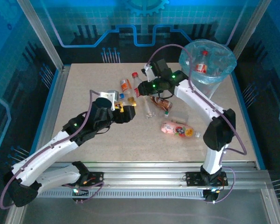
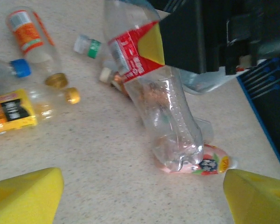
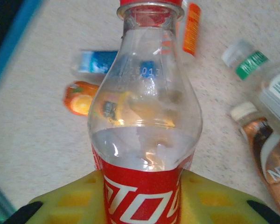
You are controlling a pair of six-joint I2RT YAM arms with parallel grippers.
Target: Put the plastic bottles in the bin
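My right gripper (image 3: 142, 200) is shut on a clear bottle with a red label (image 3: 144, 121), its yellow pads clamped on both sides of the label. From above, this bottle (image 1: 136, 85) is in the right gripper (image 1: 146, 87) over the cluster of plastic bottles at the table's middle. In the left wrist view the same bottle (image 2: 163, 102) hangs tilted well above the table. My left gripper (image 2: 140, 200) is open with bare table between its fingers; from above it (image 1: 127, 111) is just left of the cluster. The bin (image 1: 207, 63), lined with a blue bag, stands at the far right corner.
A red-labelled bottle (image 1: 202, 63) lies inside the bin. On the table lie a pink bottle (image 1: 177, 129), a brown one (image 1: 161, 103), an orange-labelled one (image 1: 125, 85), a clear one (image 1: 149, 109), a yellow-labelled one (image 2: 9, 112) and a blue-capped one (image 2: 18, 67). Metal frame rails border the table.
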